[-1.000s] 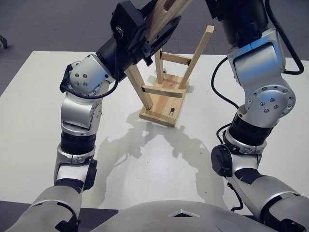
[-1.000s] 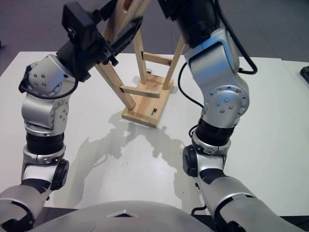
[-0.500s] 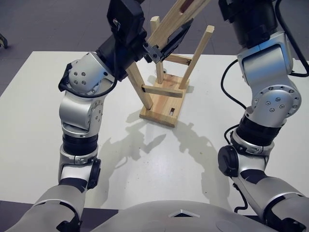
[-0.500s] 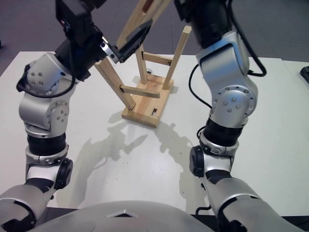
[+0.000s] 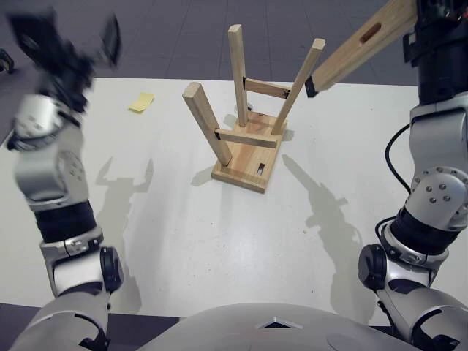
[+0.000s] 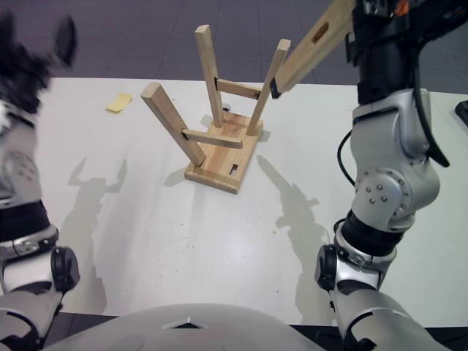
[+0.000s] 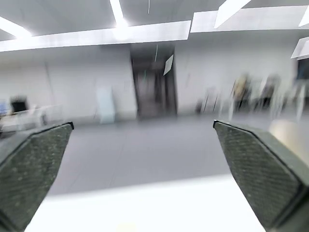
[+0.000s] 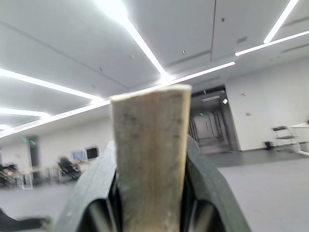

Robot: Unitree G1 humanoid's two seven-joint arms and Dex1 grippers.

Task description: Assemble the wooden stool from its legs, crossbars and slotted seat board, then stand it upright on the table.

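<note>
Left eye view. The desk (image 5: 219, 241) carries the stool (image 5: 247, 137) inverted toward its 12 o'clock edge, seat (image 5: 238, 175) down, three legs (image 5: 237, 73) pointing up. The fourth leg (image 5: 358, 45) is clamped between the fingers of the right hand (image 8: 150, 203), at 2 o'clock from the stool. Its long axis slants from 2 down toward 8, and its lower end is just beside the nearest standing leg's tip. The right arm is therefore the nearer. The left hand (image 7: 142, 169), at 10 o'clock and well apart, gapes wide and holds nothing. The vacant slot (image 5: 260, 169) probably awaits this leg. The right grip is cut off at the frame edge, and the left hand is blurred.
</note>
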